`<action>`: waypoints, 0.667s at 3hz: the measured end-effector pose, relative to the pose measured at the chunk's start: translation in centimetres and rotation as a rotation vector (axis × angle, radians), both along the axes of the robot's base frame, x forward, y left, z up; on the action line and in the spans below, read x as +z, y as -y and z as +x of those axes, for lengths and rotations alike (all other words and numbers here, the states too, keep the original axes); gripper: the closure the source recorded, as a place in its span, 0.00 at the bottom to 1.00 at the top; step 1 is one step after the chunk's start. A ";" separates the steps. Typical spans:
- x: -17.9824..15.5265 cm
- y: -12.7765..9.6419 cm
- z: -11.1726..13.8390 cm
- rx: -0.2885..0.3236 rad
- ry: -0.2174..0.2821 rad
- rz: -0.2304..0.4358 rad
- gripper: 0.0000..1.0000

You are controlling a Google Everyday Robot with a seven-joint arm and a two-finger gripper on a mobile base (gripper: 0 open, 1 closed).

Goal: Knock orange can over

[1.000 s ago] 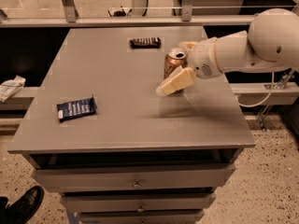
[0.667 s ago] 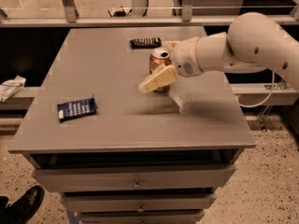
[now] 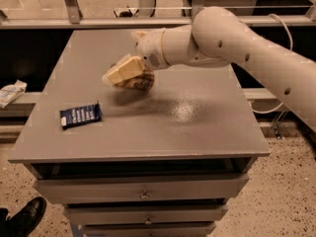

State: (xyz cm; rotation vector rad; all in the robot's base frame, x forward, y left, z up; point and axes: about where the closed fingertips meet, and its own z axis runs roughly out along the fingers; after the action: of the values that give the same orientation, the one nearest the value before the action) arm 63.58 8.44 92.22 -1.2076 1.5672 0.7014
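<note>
The orange can [image 3: 142, 81] shows as a blurred copper-orange shape low on the grey table [image 3: 197, 117], just right of and under the gripper. It looks tipped off upright, though how far it lies over is unclear. My gripper [image 3: 118, 74] is at the table's middle left, touching the can's left side, its cream fingers wide open with nothing held between them. The white arm [image 3: 222, 38] reaches in from the right above the table.
A flat dark-blue snack packet [image 3: 80, 115] lies at the table's left front. The small dark bar at the back is hidden behind the arm. Drawers [image 3: 143, 189] sit below the table. A black shoe [image 3: 22, 218] is on the floor at bottom left.
The gripper has swept left across the table, pushing the can with it. The can stood upright at the back right of centre and now sits low and tipped at centre left.
</note>
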 end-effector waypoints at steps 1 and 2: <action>0.2 -3.6 -0.3 0.036 -0.007 0.028 0.00; -0.6 -4.7 -0.7 0.051 -0.020 0.017 0.00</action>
State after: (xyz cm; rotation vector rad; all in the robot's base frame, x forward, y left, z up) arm 62.87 13.11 91.57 -1.2355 1.5481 0.7604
